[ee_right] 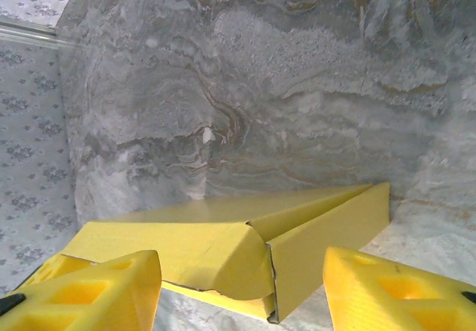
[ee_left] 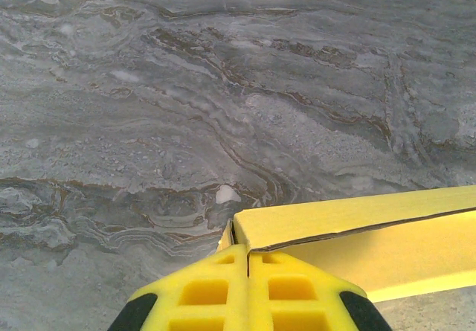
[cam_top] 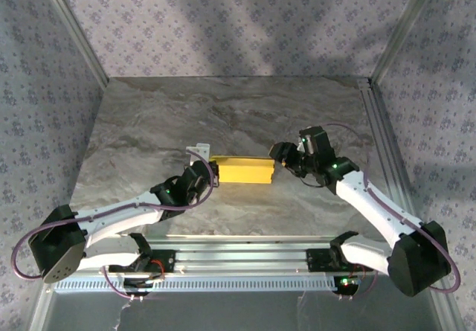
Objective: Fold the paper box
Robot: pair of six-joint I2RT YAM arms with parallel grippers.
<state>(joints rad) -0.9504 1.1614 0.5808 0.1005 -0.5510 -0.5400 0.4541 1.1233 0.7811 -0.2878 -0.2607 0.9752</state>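
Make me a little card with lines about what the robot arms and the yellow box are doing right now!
box: paper box, yellow, folded long and flat
where: held by the left gripper above the grey marbled table, between the two arms
left gripper: shut, tips at the box end nearest it
right gripper: open, fingers apart, facing the other box end
loose bit: a flap edge gapes slightly at that end

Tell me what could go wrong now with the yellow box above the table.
The right gripper stands open around one end of the box, where the end flap gapes along its seam; unheld, it may spring open. The left gripper is shut at the other end; a push from there could slide the box or dent its corner.
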